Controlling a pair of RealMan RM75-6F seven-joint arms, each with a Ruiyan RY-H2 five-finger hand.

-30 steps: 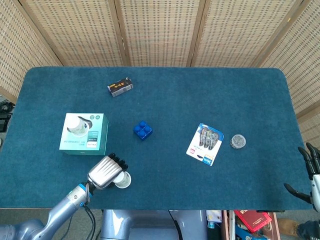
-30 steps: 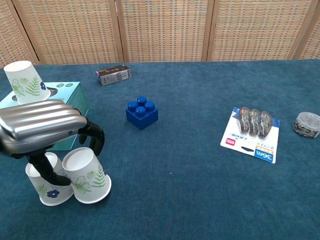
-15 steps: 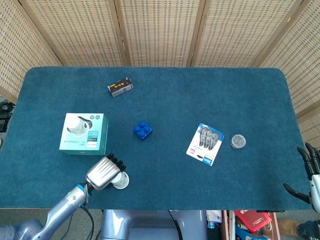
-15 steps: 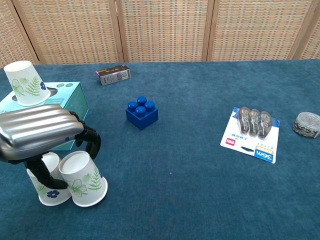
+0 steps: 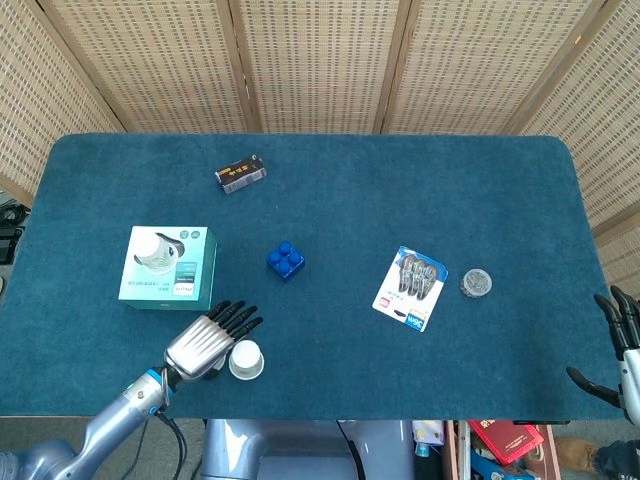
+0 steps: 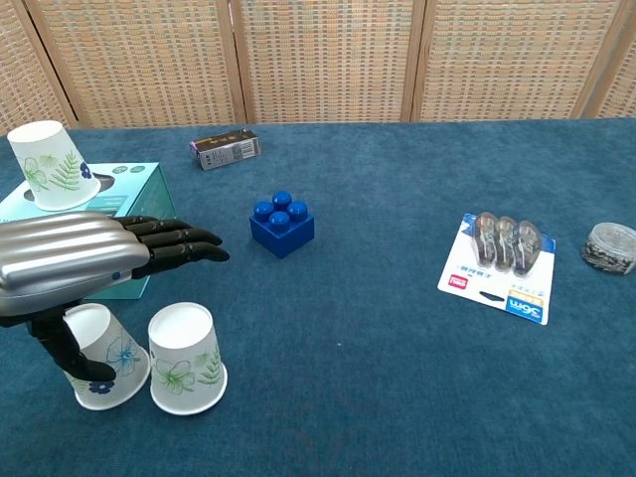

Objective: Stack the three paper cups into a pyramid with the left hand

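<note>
While two upturned paper cups (image 6: 187, 345) stand side by side on the blue table (image 6: 397, 328) and a third cup (image 6: 52, 164) tops the teal box (image 6: 149, 199), the left hand (image 6: 84, 260) hovers above the pair, fingers stretched flat, holding nothing.

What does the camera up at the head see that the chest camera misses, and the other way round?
Only the head view shows the right hand, off the table's right edge, fingers apart and holding nothing, and the whole blue table from above.

Only the chest view shows the cups from the side: two upside-down paper cups side by side near the front edge, with leaf prints.

Both show the left hand, fingers stretched out flat above those cups, the third cup on the teal box, the blue brick, the small dark carton and the blister pack.
</note>
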